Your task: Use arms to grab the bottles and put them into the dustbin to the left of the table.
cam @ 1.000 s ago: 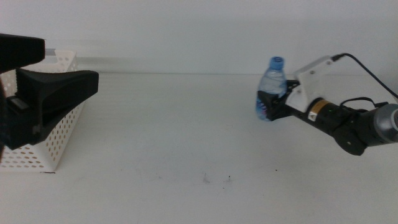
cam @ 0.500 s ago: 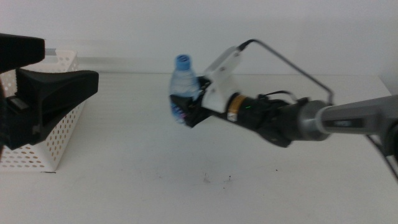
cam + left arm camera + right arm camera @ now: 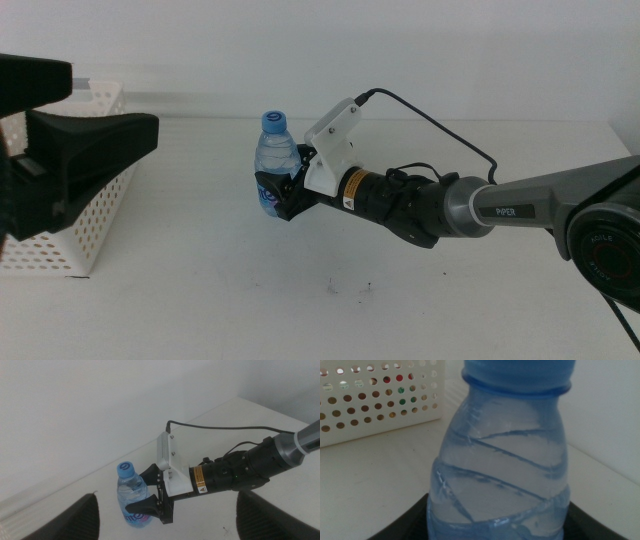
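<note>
- Your right gripper (image 3: 281, 195) has its jaws clamped on the small clear blue-capped water bottle (image 3: 274, 163), held upright over mid-table.
- The white perforated plastic dustbin (image 3: 75, 235) sits at the table's left edge, well apart from the bottle.
- Your left gripper (image 3: 165, 522) hangs high beside the dustbin, jaws spread wide, holding nothing.
- The plain white tabletop (image 3: 250, 300) lies below.

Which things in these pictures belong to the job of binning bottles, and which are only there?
For the job:
- water bottle, held upright by the right gripper
- dustbin, at the table's left
- left gripper, open, waiting above the dustbin

Only there:
- table
- tiny dark specks
</note>
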Robot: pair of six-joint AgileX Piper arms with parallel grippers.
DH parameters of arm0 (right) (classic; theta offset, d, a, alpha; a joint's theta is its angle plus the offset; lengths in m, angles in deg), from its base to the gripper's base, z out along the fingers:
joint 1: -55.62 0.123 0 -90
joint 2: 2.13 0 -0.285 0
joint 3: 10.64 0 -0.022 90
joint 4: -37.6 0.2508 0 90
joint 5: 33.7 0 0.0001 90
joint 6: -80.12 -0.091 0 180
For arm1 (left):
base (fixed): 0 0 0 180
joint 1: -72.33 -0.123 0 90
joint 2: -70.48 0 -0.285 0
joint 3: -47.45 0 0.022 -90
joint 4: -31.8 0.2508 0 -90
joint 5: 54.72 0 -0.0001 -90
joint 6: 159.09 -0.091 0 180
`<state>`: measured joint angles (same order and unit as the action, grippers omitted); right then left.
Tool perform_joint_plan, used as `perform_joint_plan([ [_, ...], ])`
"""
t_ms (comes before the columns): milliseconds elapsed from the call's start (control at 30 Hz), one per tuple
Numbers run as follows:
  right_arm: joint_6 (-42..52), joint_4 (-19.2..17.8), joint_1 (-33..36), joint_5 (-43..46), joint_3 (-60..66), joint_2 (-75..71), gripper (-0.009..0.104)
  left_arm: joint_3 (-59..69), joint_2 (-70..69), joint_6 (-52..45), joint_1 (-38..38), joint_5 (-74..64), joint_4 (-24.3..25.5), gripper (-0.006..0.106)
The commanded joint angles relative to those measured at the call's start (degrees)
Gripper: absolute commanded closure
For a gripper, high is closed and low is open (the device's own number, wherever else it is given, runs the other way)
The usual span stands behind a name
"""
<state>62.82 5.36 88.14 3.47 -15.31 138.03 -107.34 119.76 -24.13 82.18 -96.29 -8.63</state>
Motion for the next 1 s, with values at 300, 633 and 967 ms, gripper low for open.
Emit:
perform_joint_plan([
  [300,-4.1,-1.5,0.0,-5.3,-0.6,-2.8,0.003,0.1,-0.1,0.3,0.4,0.5,-0.1,0.007],
  [633,-14.0,-8.8,0.0,-13.3,6.2,-10.0,0.004,0.1,-0.1,0.3,0.4,0.5,-0.1,0.007],
  [967,-42.6,-29.9,0.0,-18.2,18.3,-26.6,0.005,0.1,-0.1,0.3,0.4,0.5,-0.1,0.007],
])
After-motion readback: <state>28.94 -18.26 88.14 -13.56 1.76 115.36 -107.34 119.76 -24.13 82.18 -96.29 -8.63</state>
